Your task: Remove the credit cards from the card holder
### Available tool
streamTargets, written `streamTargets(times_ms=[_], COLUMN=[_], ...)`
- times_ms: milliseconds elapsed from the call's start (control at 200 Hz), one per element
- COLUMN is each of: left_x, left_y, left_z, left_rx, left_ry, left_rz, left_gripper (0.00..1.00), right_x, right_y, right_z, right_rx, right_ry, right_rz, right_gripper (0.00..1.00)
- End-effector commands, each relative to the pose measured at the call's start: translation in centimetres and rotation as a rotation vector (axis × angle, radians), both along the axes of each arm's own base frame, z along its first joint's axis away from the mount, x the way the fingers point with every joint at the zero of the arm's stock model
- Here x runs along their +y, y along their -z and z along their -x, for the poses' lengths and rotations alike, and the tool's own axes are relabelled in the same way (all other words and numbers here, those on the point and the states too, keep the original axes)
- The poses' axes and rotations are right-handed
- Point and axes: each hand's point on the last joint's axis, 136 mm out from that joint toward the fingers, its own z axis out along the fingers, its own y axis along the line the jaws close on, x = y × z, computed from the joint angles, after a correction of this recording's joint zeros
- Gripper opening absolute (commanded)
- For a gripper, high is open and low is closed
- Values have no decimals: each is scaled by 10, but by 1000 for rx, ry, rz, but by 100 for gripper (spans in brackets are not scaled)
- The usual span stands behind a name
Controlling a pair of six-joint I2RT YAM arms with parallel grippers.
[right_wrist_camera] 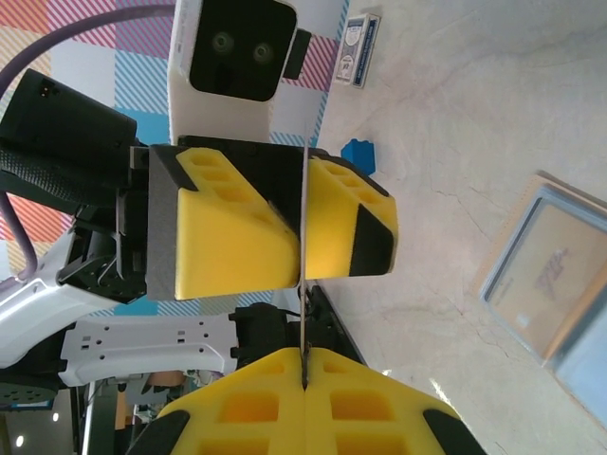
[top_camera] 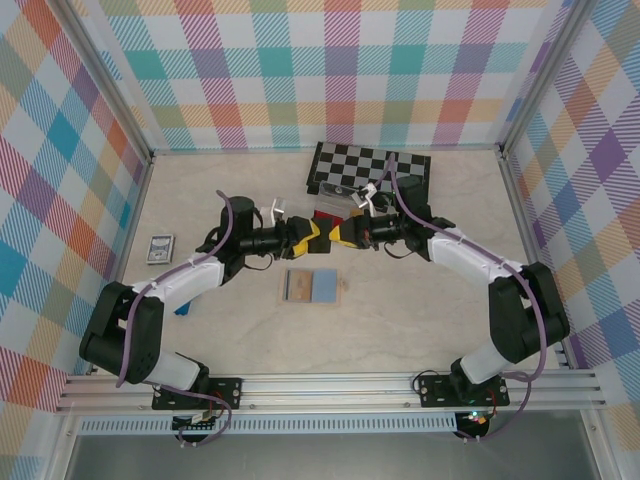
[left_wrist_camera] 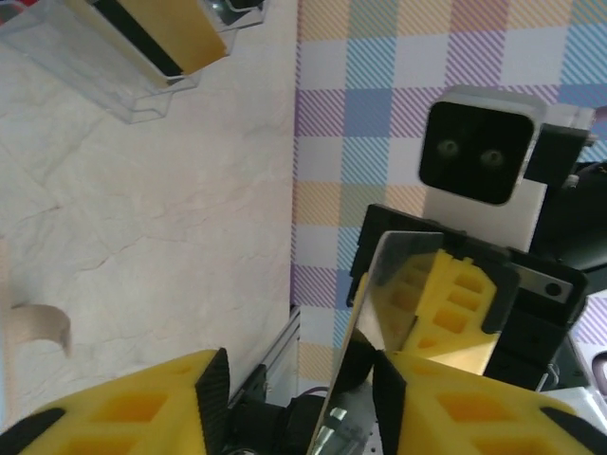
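Robot lab test cell: plaid-cloth walls (top_camera: 340,70), aluminium frame (top_camera: 330,384), pale marbled tabletop (top_camera: 400,320).

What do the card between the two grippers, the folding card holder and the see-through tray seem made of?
Credit card: likely glossy plastic, perhaps metallised; its face gives mirror-like reflections and looks very thin edge-on.
Card holder: one matte light blue panel, one tan panel, tan edging; possibly faux leather or fabric.
Tray: clear rigid plastic; the table shows through.
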Motion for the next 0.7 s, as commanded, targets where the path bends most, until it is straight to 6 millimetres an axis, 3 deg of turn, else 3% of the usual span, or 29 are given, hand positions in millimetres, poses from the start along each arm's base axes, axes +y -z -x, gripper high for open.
streamTargets(times_ms=[0,205,330,445,585,695], left_x=[-4,-8,-12,-13,-10,-5], left_y=[-14,-29,-32,-30,-28,-16], left_z=[0,4,5,4,2,1], left_rx=[-42,-83,-89,-71,-61,-36], left_ry=[12,15,15,1,-22,-45], left_rz=[70,101,100,96,82,38], left_gripper=[31,0,0,0,0,1], right_x=[2,6,13,24,25,21], right_y=[3,2,-3,-10,-9,-3], right_z=[1,-4,-8,-8,-13,-17], right_rx=[9,42,65,68,80,66], right_ry=[-28,-22,-9,-12,28,64], right_rz=[-25,-62,-91,-104,-89,-51], right_gripper=[0,2,16,19,11,3])
